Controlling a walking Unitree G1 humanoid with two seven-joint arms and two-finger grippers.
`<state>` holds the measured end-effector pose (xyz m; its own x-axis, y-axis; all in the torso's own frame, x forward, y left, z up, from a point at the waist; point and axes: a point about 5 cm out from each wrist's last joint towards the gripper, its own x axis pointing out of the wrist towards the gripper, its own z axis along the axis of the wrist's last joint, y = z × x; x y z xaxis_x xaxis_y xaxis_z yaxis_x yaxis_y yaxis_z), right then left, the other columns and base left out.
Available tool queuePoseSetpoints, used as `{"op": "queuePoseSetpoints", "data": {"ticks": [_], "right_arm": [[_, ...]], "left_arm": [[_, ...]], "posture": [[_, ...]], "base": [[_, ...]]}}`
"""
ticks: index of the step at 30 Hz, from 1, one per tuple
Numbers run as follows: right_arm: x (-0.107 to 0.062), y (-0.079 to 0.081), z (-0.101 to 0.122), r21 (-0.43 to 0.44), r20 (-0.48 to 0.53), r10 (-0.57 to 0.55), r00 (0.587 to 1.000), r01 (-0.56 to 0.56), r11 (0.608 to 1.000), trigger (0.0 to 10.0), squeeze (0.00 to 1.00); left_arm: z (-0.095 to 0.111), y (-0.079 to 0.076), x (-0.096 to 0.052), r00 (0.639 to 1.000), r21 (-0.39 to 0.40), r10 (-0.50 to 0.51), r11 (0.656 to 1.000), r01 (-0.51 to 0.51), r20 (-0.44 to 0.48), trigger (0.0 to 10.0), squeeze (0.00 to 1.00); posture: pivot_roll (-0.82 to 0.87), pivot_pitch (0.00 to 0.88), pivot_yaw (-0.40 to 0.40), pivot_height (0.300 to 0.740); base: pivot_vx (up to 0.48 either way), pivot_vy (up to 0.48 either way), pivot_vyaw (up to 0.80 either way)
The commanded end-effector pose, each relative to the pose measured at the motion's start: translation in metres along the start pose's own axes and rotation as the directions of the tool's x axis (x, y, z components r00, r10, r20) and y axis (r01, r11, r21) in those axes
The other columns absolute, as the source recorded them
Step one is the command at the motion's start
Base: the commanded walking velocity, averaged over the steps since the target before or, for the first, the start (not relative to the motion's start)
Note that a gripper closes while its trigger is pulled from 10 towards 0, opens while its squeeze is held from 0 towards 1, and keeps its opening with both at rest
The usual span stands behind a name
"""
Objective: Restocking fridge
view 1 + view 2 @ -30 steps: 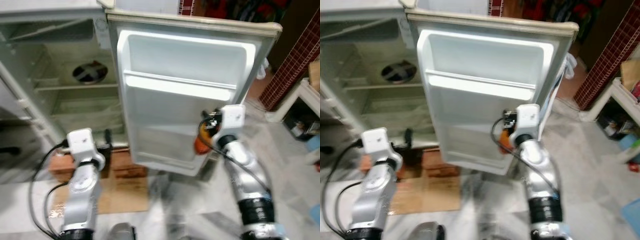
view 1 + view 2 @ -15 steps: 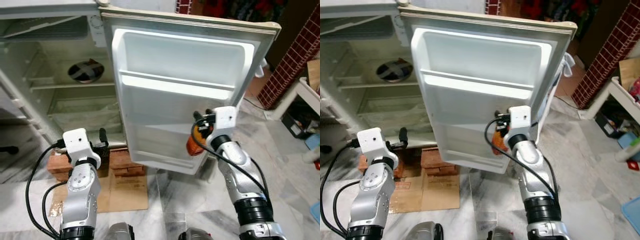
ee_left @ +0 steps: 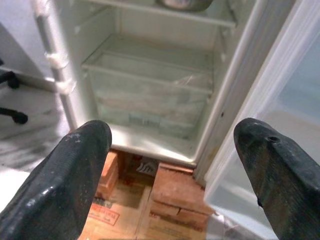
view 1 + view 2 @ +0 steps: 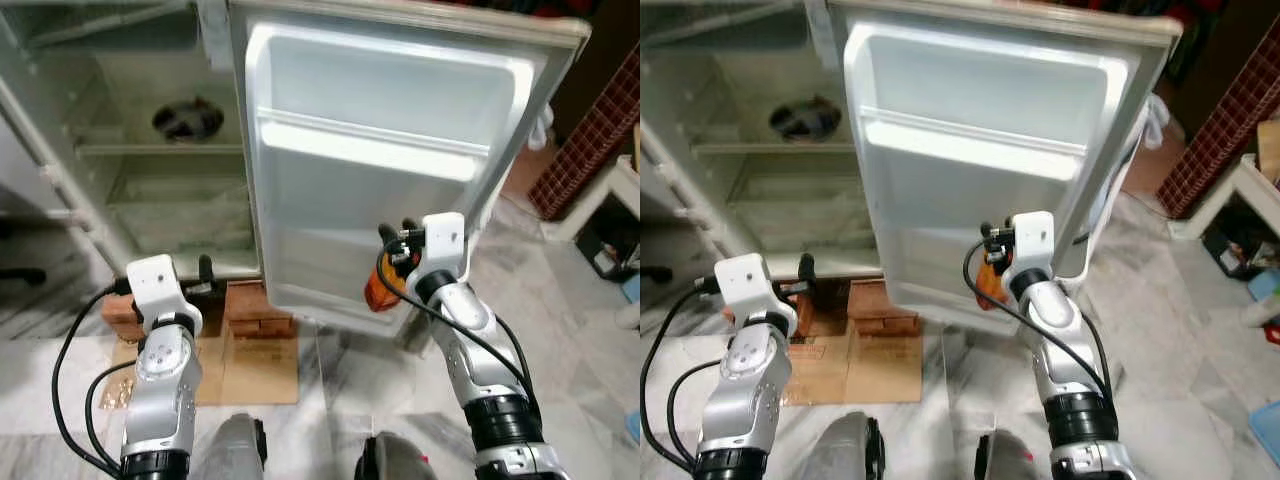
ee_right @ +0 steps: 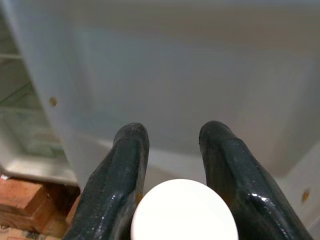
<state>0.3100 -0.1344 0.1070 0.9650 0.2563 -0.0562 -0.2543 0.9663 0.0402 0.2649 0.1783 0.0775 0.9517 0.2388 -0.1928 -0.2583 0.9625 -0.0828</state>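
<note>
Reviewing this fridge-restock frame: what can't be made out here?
- Orange bottle in the right gripper: label hidden by fingers and wrist; its white cap blocks the body in the wrist view.
- Dark round item on the fridge shelf: blurred, unidentifiable.
- Fridge door: top edge cut off.

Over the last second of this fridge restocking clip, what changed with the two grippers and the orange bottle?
The whole view shifted, so the camera moved. The right gripper stays shut on the orange bottle with its white cap, held just before the lower part of the open fridge door; nothing was released. The left gripper remains open and empty, pointing toward the fridge's bottom drawer.
</note>
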Motion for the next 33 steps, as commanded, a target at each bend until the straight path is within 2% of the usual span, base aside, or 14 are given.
{"op": "queuePoseSetpoints", "data": {"ticks": [1, 18, 33], "right_arm": [[0.000, 0.000, 0.006, -0.011, 0.028, 0.012, 1.000, -0.012, 1.000, 10.0, 0.00], [0.003, 0.005, 0.007, -0.018, 0.032, 0.044, 0.999, -0.044, 0.999, 10.0, 0.00], [0.003, 0.011, 0.012, -0.031, 0.066, 0.074, 0.995, -0.072, 0.997, 10.0, 0.00]], "left_arm": [[-0.002, 0.000, 0.000, 1.000, 0.008, 0.008, 1.000, -0.008, -0.014, 10.0, 0.00], [0.000, 0.001, 0.000, 1.000, -0.004, 0.016, 1.000, -0.016, -0.008, 10.0, 0.00], [0.000, 0.001, 0.000, 1.000, -0.016, 0.009, 1.000, -0.009, -0.006, 10.0, 0.00]], "posture": [[0.03, 0.065, -0.021, 0.640], [0.03, 0.082, -0.026, 0.640], [0.02, 0.088, -0.027, 0.640]], "base": [[0.000, 0.000, 0.00], [0.000, 0.000, 0.00], [0.349, 0.000, 0.00]]}}
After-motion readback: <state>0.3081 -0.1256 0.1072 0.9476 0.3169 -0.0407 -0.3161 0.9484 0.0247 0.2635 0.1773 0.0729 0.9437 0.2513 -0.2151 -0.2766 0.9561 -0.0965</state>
